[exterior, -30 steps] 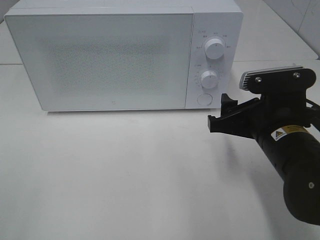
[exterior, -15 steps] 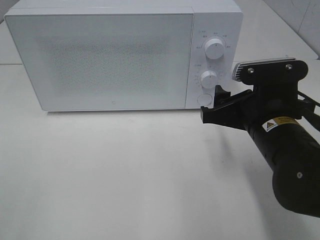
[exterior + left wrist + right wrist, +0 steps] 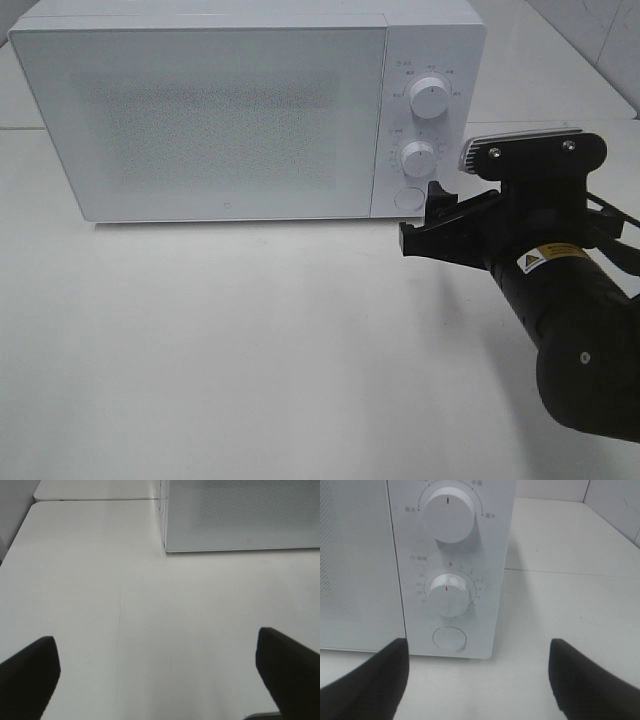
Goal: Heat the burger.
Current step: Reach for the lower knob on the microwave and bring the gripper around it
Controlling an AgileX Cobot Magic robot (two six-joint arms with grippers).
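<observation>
I'd square one finger of the right gripper (image 3: 420, 216), jaws wide and empty, on the microwave (image 3: 220, 110)'s round button (image 3: 407, 198) centre-right of frame; the left gripper (image 3: 160, 675) gapes empty too.

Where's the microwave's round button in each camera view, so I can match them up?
Exterior high: the round button sits at the foot of the control panel, right of the door, directly under the lower dial.
Left wrist: not in it; only part of the door shows.
Right wrist: the round button lies beneath the lower dial, ahead of the gap between the fingers.
Shared landmark: the speckled door.
</observation>
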